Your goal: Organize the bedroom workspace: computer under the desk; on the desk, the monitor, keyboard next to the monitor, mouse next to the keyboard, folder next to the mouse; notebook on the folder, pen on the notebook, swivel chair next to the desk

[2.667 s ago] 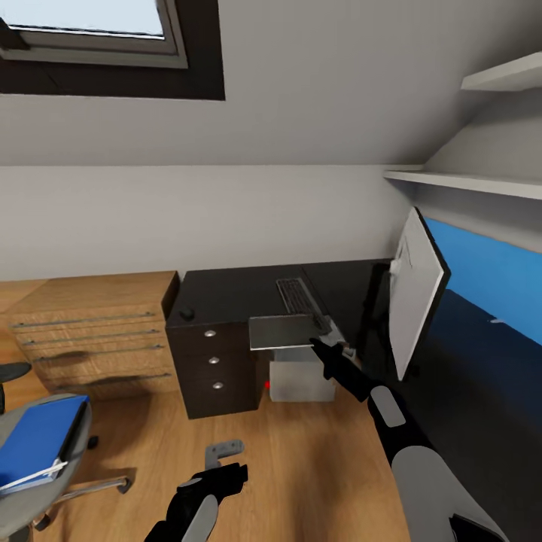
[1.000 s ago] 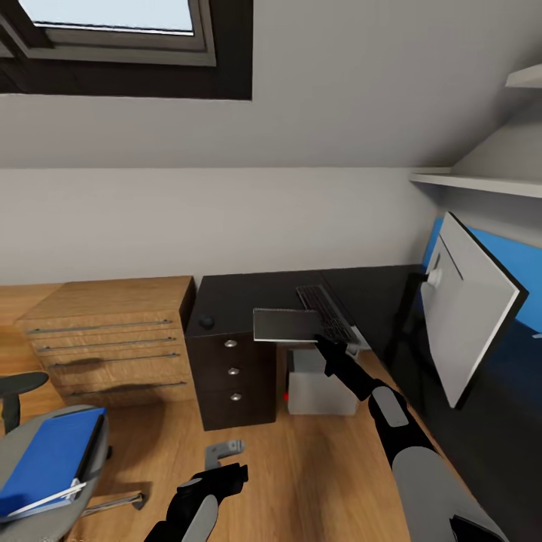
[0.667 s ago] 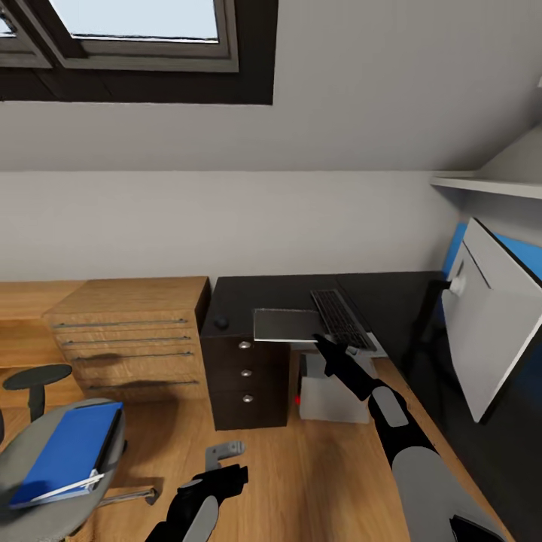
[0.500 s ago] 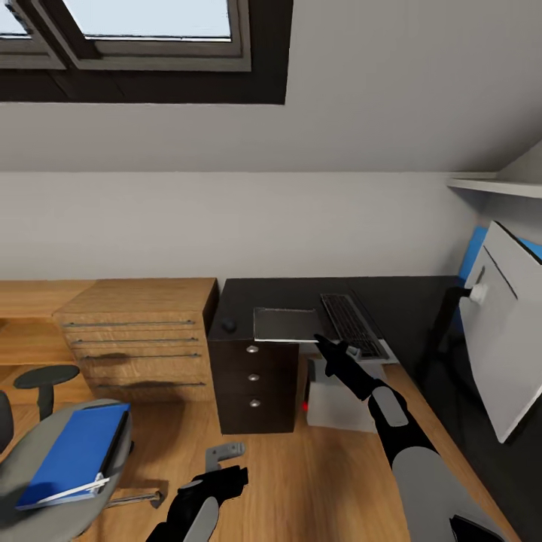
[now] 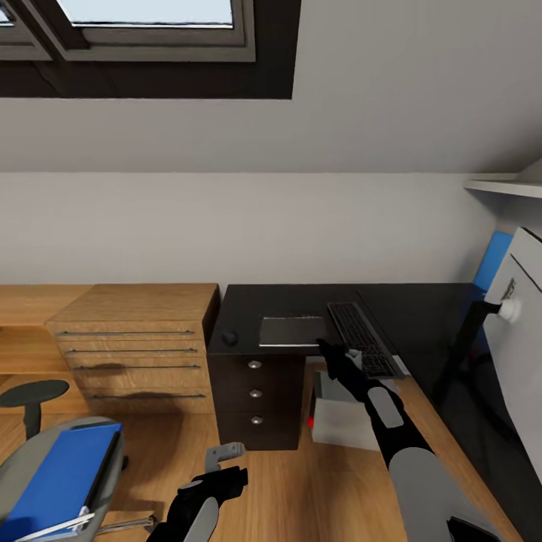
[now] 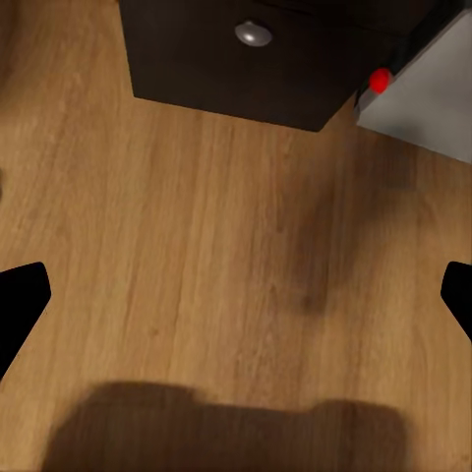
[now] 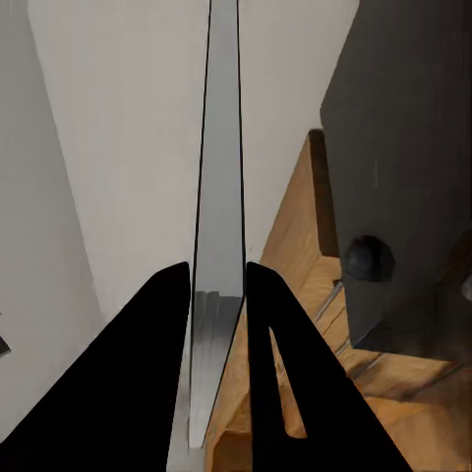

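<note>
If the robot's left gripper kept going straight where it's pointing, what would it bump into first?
Probably the wooden floor. The left gripper is open and aims down at bare planks, with nothing between its fingers. The dark drawer unit and the computer sit off to one side, out of its line.

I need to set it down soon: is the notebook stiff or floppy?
Likely stiff: pinched at one edge by the right gripper, the notebook juts out flat, and edge-on it looks straight. Probably light, since that narrow pinch carries it. Its smooth cover may slide on the glossy desk.
</note>
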